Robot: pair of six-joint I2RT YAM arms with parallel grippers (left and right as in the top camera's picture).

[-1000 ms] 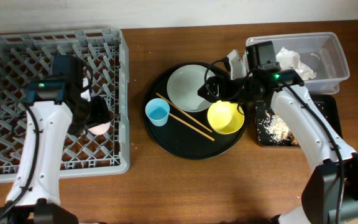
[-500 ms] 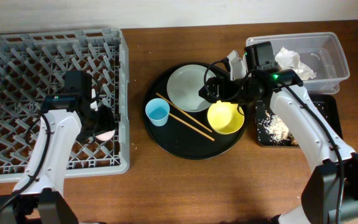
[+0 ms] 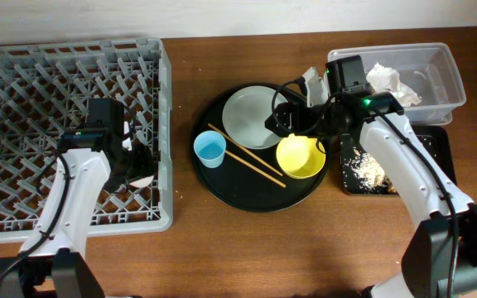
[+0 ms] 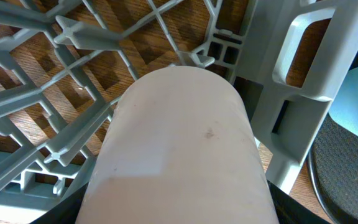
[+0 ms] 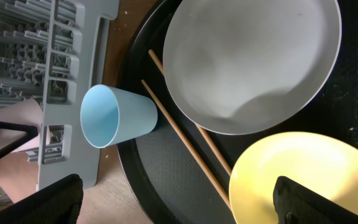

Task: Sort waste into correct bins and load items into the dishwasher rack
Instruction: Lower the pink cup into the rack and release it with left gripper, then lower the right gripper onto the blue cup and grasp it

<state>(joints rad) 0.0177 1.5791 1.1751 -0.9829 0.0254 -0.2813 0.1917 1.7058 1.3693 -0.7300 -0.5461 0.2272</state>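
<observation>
My left gripper (image 3: 132,165) (image 4: 179,214) is shut on the pink cup (image 3: 142,179) (image 4: 179,143), which is upside down low inside the grey dishwasher rack (image 3: 23,83) (image 4: 303,68), by its right wall. My right gripper (image 3: 285,124) (image 5: 179,199) is wide open and empty above the round tray, between the grey-green plate (image 3: 251,116) (image 5: 247,62) and the yellow bowl (image 3: 300,156) (image 5: 303,180). The blue cup (image 3: 209,149) (image 5: 114,115) and the chopsticks (image 3: 247,159) (image 5: 185,134) lie on that tray. The brown scrap is not in view.
The round black tray (image 3: 238,194) sits mid-table. The clear tub (image 3: 441,79) at back right holds the white napkin (image 3: 392,83). The shallow black tray (image 3: 437,145) in front of it holds noodle scraps (image 3: 367,170). The right arm crosses over both bins.
My left arm has lowered the pink cup by the rack's right wall. The right arm has not moved.
</observation>
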